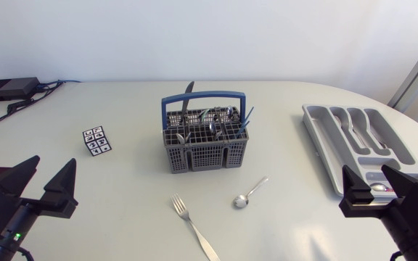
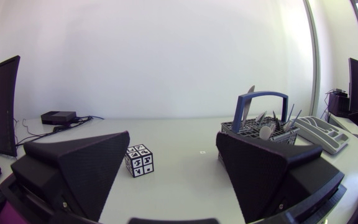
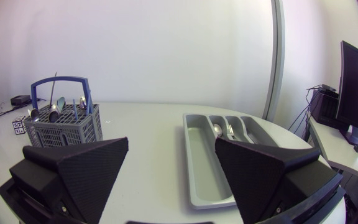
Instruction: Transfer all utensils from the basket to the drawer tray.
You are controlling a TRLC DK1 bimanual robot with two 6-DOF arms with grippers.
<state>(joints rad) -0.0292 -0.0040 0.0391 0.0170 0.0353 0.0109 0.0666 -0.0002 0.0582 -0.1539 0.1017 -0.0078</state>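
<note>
The basket (image 1: pixel 207 138) stands mid-worktop, its utensils (image 1: pixel 212 119) upright, about equally far from the left gripper (image 1: pixel 53 163) and right gripper (image 1: pixel 369 174), both spread wide and empty; the drawer tray (image 1: pixel 319 148) lies just ahead of the right one

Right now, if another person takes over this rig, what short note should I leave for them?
Left gripper and right gripper: both open, empty, at the table's near corners.
Basket mid-table, with many utensils standing in it.
A fork and a spoon lie loose in front of it.
Tray on the right holds some cutlery.
Left to do: empty the basket, probably also the loose two.
</note>
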